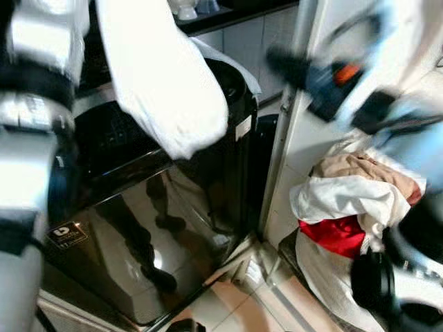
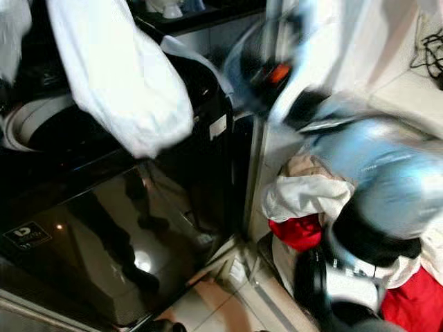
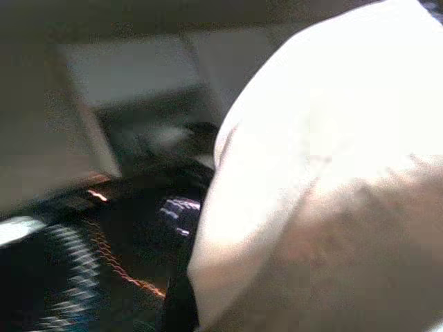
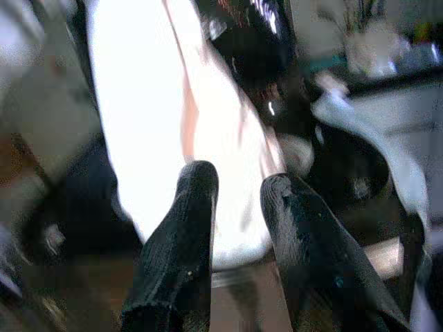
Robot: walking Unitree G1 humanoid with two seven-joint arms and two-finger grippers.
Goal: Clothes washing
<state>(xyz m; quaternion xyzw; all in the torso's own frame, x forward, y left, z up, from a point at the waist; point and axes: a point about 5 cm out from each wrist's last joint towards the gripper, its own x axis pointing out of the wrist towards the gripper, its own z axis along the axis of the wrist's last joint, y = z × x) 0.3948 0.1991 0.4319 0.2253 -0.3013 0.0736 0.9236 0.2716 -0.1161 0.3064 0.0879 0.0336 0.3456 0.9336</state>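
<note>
Tiled floor (image 1: 228,304) and white wall behind. Right gripper (image 4: 235,200) showing two black fingers (image 4: 181,242) parted, empty, pointing toward a hanging white garment (image 1: 163,76). Garment dangling over a glossy black top-loading washing machine (image 1: 138,235), close against the left wrist camera; left fingers impossible to tell. Laundry pile (image 1: 353,200), white, beige and red, sitting right of the machine.

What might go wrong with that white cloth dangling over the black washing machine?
The white garment hangs partly over the front of the washing machine, so on release it might slide down the glossy front instead of falling into the tub. The right gripper, fingers apart and empty, is blurred with motion near the garment and could snag it. The laundry pile sits close beside the machine, where a swinging arm might knock clothes onto the floor.
</note>
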